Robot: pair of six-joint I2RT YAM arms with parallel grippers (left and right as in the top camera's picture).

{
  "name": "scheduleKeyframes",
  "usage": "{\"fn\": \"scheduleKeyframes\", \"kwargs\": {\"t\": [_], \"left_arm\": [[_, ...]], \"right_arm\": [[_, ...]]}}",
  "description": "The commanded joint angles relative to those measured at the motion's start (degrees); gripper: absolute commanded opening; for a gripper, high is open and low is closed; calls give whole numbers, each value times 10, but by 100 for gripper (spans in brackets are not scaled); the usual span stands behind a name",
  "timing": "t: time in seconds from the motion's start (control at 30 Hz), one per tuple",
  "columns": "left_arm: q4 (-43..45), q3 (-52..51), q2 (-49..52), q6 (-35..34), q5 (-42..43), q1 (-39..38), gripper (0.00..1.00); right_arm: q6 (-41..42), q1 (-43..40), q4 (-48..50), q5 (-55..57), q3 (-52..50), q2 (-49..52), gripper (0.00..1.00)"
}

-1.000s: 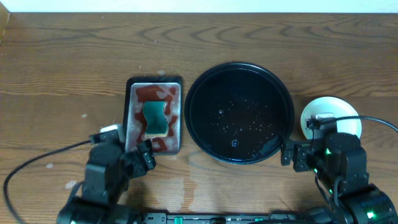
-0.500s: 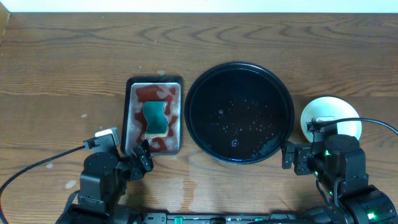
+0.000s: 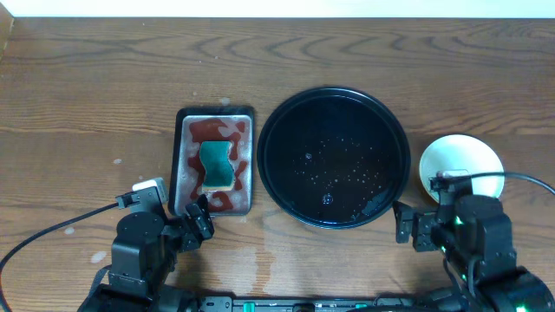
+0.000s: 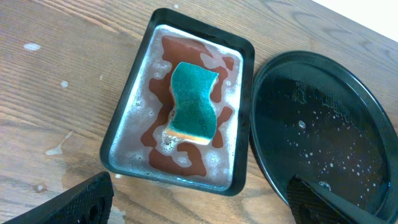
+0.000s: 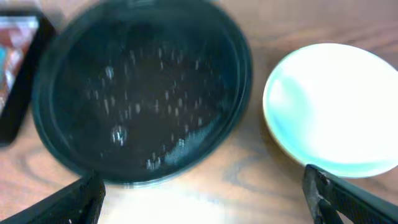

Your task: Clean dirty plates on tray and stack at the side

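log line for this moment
black tray: no plates | pale plate: right of it | sponge: in small tray | left gripper: open | right gripper: open

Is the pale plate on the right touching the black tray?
Apart. Right wrist view shows a strip of bare table between the plate and the tray rim.

Overhead straight down, wrist views close, oblique — tray (image 3: 295, 130) shared

Robot lab setup, wood-grain table (image 3: 78, 78), cabled left arm (image 3: 143, 247), small red-brown-smeared tray (image 3: 179, 160) with sponge (image 3: 216, 165)
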Motion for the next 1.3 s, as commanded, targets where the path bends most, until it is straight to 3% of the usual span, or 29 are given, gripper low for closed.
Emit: {"fn": "scheduleKeyframes", "kwargs": {"t": [0.0, 0.47, 0.77, 1.27], "left_arm": [[1, -4, -3, 8, -7, -2, 90], [1, -4, -3, 8, -7, -2, 90], [1, -4, -3, 8, -7, -2, 90], [1, -4, -3, 8, -7, -2, 90]], "right_arm": [[6, -23, 34, 8, -35, -50, 99], [7, -57, 368, -16, -308, -313, 99], [7, -65, 600, -18, -433, -313, 99], [-97, -71, 506, -44, -432, -313, 99]]}}
